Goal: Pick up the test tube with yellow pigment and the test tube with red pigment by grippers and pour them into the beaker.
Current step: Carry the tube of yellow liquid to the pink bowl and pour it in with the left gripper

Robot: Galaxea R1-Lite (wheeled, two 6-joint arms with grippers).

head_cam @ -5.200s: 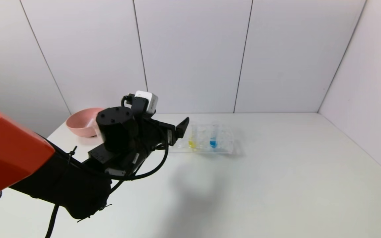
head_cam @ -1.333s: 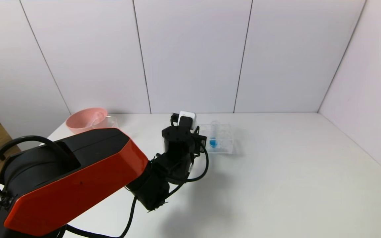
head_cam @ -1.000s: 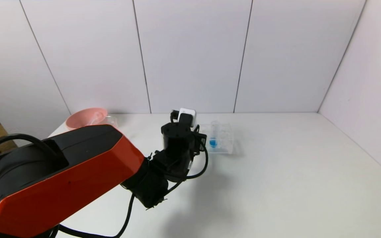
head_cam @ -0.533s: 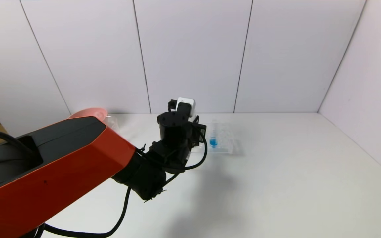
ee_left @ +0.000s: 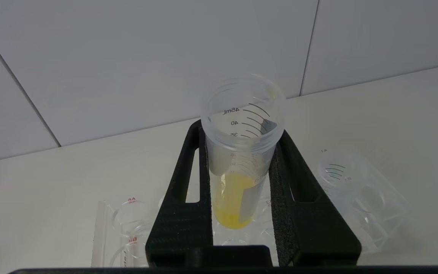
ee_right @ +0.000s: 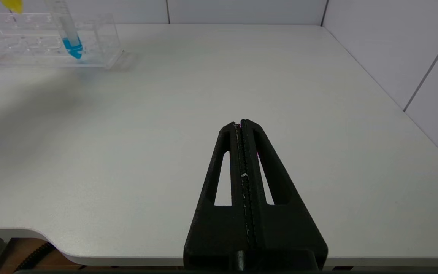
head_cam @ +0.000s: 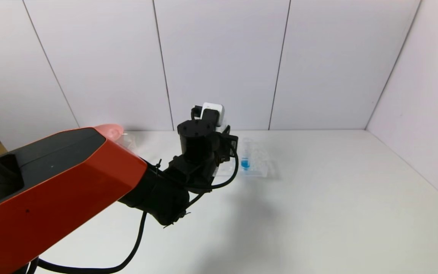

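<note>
Above the rack [ee_left: 359, 205], left pincer [ee_left: 242, 152] pinches the yellow tube [ee_left: 240, 160] (unpoured); right pincer [ee_right: 243, 125] pressed together; blue untouched.

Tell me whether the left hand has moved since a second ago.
Yes. In the head view the left hand, shut on the test tube with yellow pigment, has risen slightly against the clear tube rack.
</note>
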